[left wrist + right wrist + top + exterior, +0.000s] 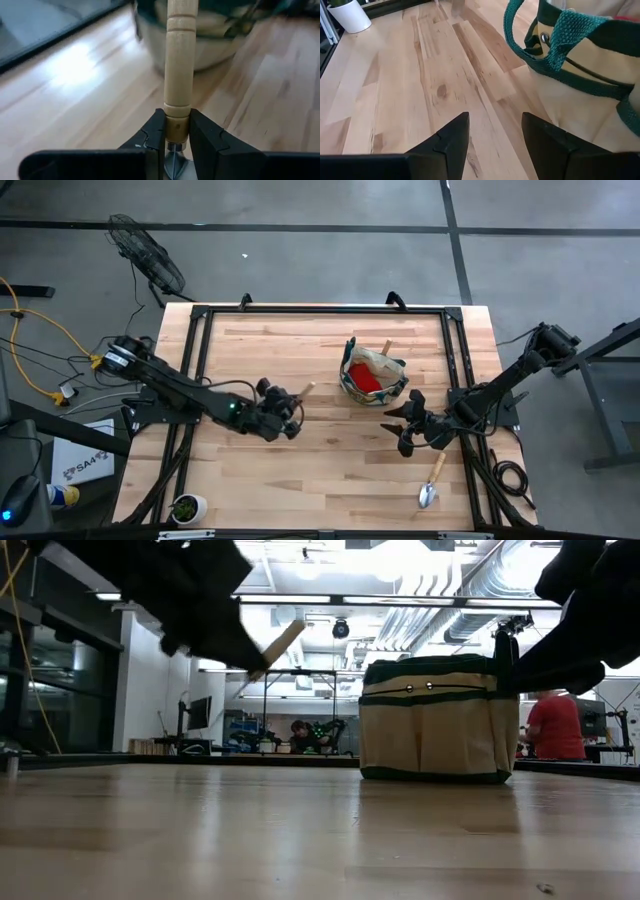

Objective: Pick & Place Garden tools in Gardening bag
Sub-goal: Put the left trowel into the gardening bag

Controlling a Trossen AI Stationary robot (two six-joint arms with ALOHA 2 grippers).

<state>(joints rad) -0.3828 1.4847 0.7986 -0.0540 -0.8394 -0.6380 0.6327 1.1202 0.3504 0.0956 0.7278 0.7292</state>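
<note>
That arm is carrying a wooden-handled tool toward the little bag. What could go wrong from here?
The left hand pinches the wooden-handled tool only near its metal end, so the long handle might tilt or slip out on the way. The gardening bag already holds a red item and another wooden handle, so the new tool may snag on them or on the loop handles. A nudge could also tip the bag.

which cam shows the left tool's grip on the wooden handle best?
Left wrist view: both fingers clamp the wooden handle near its metal end. High view shows the left tool with the handle poking toward the bag. Low view shows most of the handle. Right wrist view shows none.
</note>
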